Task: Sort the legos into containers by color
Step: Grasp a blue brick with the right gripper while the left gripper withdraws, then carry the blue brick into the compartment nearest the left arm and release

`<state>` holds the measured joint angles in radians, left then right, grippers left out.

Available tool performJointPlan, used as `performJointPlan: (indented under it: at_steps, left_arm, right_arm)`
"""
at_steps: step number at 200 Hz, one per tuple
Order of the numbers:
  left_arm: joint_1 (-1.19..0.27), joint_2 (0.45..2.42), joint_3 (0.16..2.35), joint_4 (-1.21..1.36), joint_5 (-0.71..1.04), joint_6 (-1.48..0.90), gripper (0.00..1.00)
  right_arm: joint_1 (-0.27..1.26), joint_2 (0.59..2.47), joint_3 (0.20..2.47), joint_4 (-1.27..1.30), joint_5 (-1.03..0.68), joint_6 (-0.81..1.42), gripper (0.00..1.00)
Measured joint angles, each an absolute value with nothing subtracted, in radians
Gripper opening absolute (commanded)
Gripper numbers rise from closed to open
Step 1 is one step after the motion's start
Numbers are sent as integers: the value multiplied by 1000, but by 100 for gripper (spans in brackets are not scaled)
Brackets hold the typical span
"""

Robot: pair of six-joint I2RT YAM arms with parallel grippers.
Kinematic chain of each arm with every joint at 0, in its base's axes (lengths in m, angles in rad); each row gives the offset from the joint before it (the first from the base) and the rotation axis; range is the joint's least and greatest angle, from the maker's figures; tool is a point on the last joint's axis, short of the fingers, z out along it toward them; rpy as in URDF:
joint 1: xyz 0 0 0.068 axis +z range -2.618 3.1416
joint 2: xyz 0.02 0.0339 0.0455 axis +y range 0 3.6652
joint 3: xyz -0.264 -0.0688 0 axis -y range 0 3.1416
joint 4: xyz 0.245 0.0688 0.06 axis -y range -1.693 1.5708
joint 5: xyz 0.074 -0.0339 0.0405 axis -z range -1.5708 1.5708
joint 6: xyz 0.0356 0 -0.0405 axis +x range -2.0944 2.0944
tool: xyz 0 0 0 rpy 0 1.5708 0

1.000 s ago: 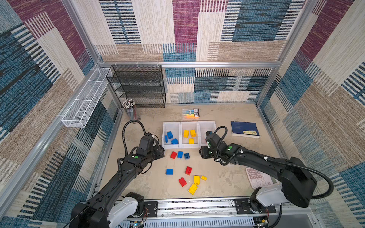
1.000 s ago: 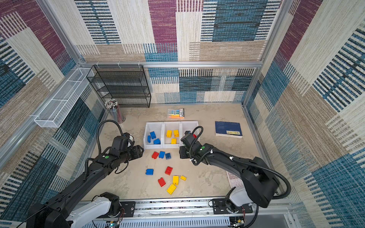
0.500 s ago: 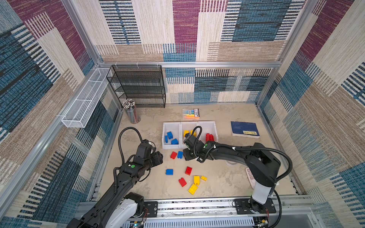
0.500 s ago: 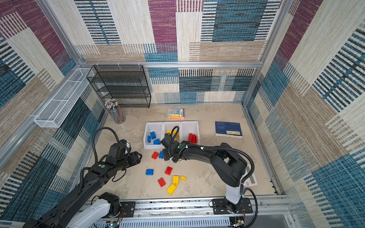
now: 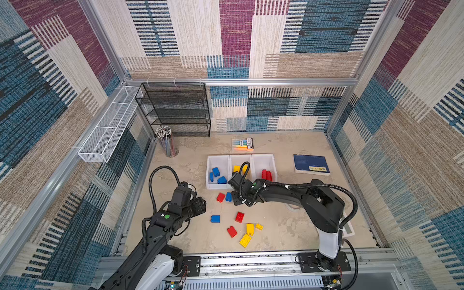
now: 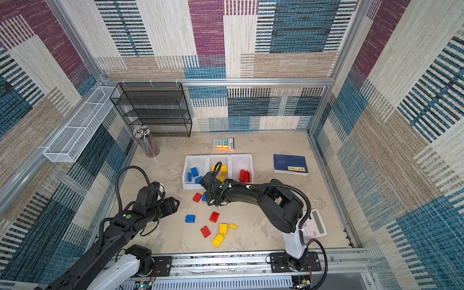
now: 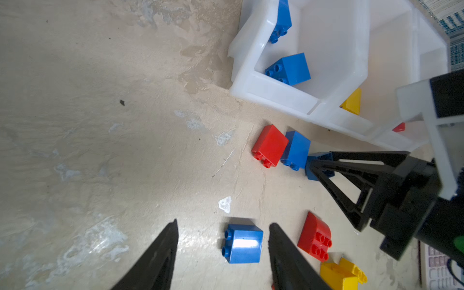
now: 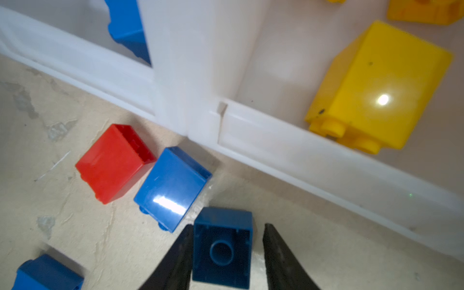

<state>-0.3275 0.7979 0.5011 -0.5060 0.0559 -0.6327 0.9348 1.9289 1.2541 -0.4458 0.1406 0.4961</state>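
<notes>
Three joined white containers (image 5: 252, 157) hold blue legos (image 5: 216, 173) in the left one, yellow in the middle one and red (image 5: 266, 174) in the right one. In front of them my right gripper (image 8: 228, 226) straddles a dark blue lego (image 8: 222, 248) lying studs-down. One finger touches it and a gap shows at the other. A red lego (image 8: 114, 164) and a blue lego (image 8: 173, 187) lie beside it. My left gripper (image 7: 224, 223) hangs open over another blue lego (image 7: 244, 244). Several red and yellow legos (image 5: 245, 240) lie loose nearer the front.
At the back left stand a black mesh rack (image 5: 175, 110) and a pen cup (image 5: 167, 143). A highlighter pack (image 5: 243, 144) lies behind the containers, a blue book (image 5: 311, 164) to their right. A calculator (image 6: 313, 224) sits under the right arm.
My right gripper swung left from the right container, came down in front of the containers and narrowed around the dark blue lego. The left arm drew back slightly.
</notes>
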Motion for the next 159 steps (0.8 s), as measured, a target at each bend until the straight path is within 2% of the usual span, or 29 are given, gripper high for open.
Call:
performJointPlan:
  at_steps: [34, 105, 135, 159]
  left_arm:
    - [-327, 797, 493, -506, 58, -641, 60]
    - [-327, 778, 483, -506, 58, -654, 60]
    - [-327, 765, 480, -507, 57, -655, 60]
    - [-327, 762, 472, -512, 58, -656, 60]
  right_arm:
    - [935, 1924, 1245, -448, 141, 496, 35]
    - [944, 1838, 1258, -453, 141, 488, 33]
    - [944, 1814, 1353, -450, 143, 436, 34]
    - [942, 1886, 1510, -453, 165, 365, 35]
